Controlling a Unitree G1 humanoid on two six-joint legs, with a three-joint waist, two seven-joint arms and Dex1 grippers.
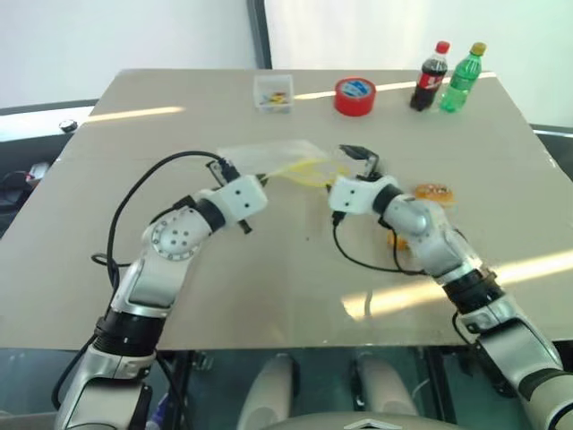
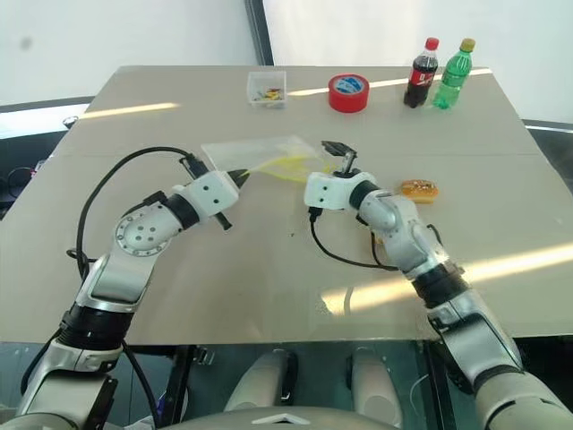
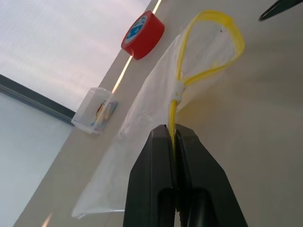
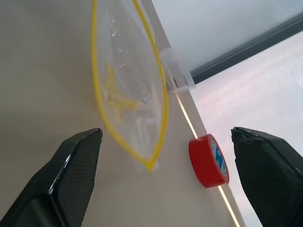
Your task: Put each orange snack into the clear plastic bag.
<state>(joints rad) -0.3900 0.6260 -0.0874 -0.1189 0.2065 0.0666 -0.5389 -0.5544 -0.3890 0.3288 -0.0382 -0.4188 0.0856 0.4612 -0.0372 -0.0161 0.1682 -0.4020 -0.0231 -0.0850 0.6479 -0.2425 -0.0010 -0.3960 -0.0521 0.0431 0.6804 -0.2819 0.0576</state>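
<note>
A clear plastic bag (image 2: 264,154) is held up above mid-table, its yellow seal strip (image 3: 208,47) looped open at the mouth. The left gripper (image 3: 174,142) pinches that strip, fingers closed on it. Just beside the bag's mouth, the right gripper (image 1: 360,159) stands wide open, holding nothing. Two orange snacks sit on the table near the right arm, apart from the bag. Along the far edge stand a small clear box (image 1: 273,92), a red tape roll (image 1: 354,96), a cola bottle (image 1: 431,76) and a green bottle (image 1: 462,78).
</note>
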